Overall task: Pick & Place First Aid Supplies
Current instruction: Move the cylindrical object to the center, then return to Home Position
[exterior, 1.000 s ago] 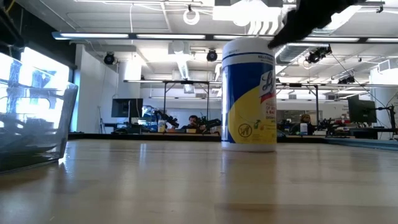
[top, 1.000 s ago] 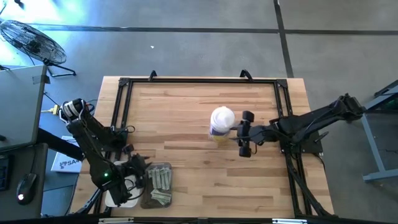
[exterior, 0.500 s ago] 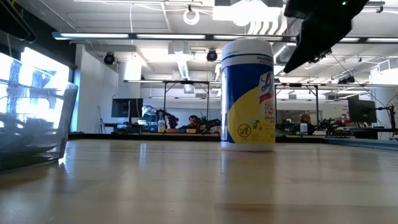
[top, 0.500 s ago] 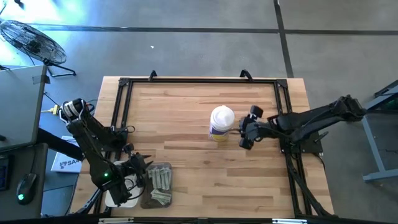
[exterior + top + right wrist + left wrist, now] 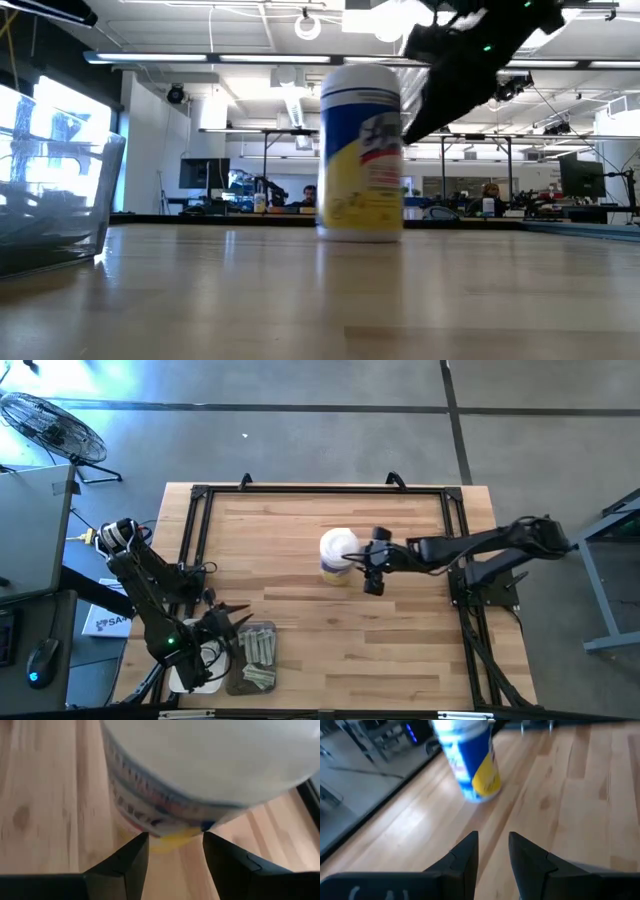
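The white-lidded canister (image 5: 337,555) with its blue and yellow label stands on its base at the table's middle (image 5: 360,150). My right gripper (image 5: 360,561) is open and comes at its right side, high up (image 5: 428,72). The first aid supplies (image 5: 258,656) show as pale green-white strips lying in a clear bin (image 5: 252,672) at the near left. My left gripper (image 5: 240,618) hovers open just above that bin and points toward the canister (image 5: 470,760). Nothing is between its fingers (image 5: 492,836). My right gripper, with open fingers (image 5: 131,854), meets the canister's side wall (image 5: 170,822) from the table's right, slanting down. It pushes the canister rather than pinching it. The exact touching spot is hidden by the canister's bulk. The canister stays with its base on the table.
A black rail frame (image 5: 320,488) runs around the tabletop. A white object (image 5: 193,665) lies under the left arm beside the bin. The bin's clear wall (image 5: 60,205) shows at the left in the low view. Bare wood lies in front of the canister and behind it.
My right gripper has swung toward the table's left and sunk a little, staying open. It has shoved the canister a short way left along the table, still standing. My left gripper has turned in place toward the table's middle.
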`<action>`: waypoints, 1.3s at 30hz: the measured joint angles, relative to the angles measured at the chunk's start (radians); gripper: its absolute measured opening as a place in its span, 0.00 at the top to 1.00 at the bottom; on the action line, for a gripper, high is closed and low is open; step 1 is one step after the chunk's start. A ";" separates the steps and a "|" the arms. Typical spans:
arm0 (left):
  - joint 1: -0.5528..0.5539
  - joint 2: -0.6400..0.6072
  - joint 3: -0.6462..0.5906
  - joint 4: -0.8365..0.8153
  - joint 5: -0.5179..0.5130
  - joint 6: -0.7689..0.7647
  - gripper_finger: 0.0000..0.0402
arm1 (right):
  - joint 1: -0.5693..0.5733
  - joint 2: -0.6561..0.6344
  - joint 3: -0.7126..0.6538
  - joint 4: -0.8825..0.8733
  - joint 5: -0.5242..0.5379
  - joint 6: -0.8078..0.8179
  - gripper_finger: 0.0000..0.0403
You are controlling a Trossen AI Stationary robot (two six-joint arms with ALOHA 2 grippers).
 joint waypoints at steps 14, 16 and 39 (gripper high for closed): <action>0.206 0.000 0.000 0.014 -0.043 0.023 0.74 | -0.004 0.165 0.000 0.340 -0.159 -0.145 0.55; 0.242 0.000 -0.002 0.049 0.002 0.089 0.74 | 0.006 0.123 0.000 0.272 -0.128 -0.142 0.55; 0.572 0.082 -0.081 1.023 0.782 1.297 0.74 | 0.055 -0.633 -0.407 0.364 -0.133 -0.164 0.83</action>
